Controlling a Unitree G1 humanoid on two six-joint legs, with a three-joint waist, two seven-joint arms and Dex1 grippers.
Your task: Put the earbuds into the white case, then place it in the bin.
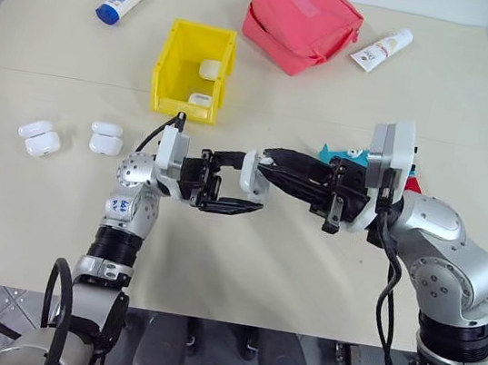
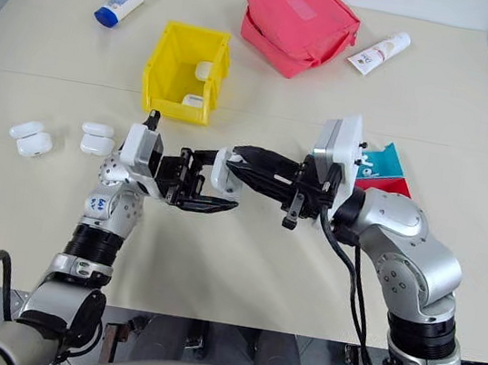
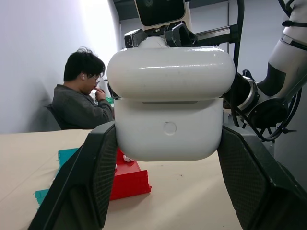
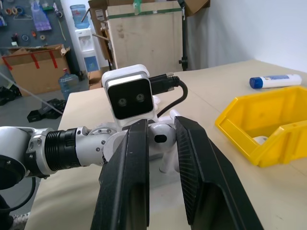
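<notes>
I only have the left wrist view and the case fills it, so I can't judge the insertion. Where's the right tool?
Observer: The right tool has its tips at the white case, which the left tool holds above the table.
Operator: Is it carrying anything?
Observer: Yes, an earbud sits between its fingers.
Operator: And the bin?
Observer: The yellow bin stands on the table beyond the left tool, with two white cases inside.
</notes>
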